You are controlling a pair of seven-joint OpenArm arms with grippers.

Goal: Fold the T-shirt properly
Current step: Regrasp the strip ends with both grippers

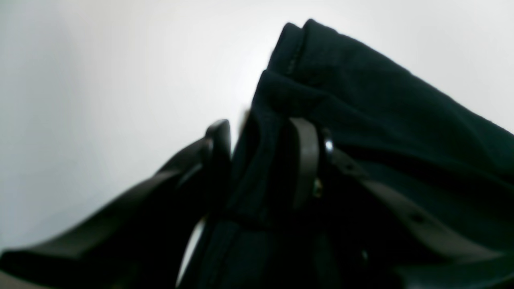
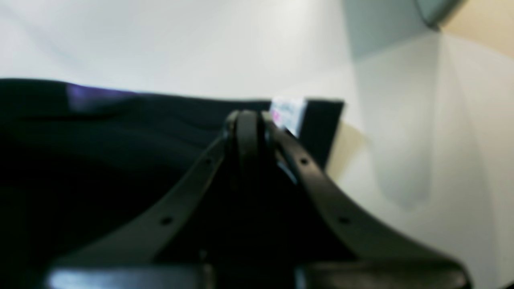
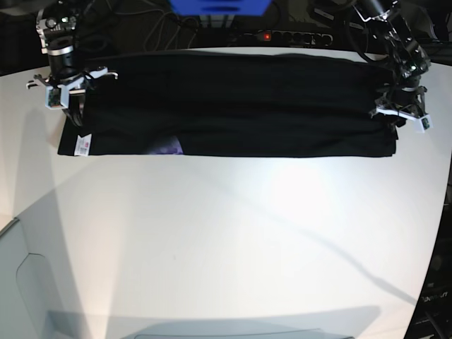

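Observation:
The black T-shirt (image 3: 233,106) lies folded into a long band across the far half of the white table (image 3: 226,240). A white label (image 3: 83,145) and a bit of purple print (image 3: 168,147) show on its near-left edge. At the band's right end my left gripper (image 3: 395,116) is partly open over a thick fold of the T-shirt (image 1: 361,100), with cloth filling the gap between its fingers (image 1: 219,136). At the band's left end my right gripper (image 2: 247,122) is shut, tips together over the T-shirt (image 2: 120,132), just short of the label (image 2: 287,112). I cannot make out any cloth pinched there.
Behind the table run a power strip with a red light (image 3: 282,35), cables and a blue object (image 3: 219,6). The table's curved edge drops off at the near left (image 3: 14,226) and at the right (image 3: 446,212).

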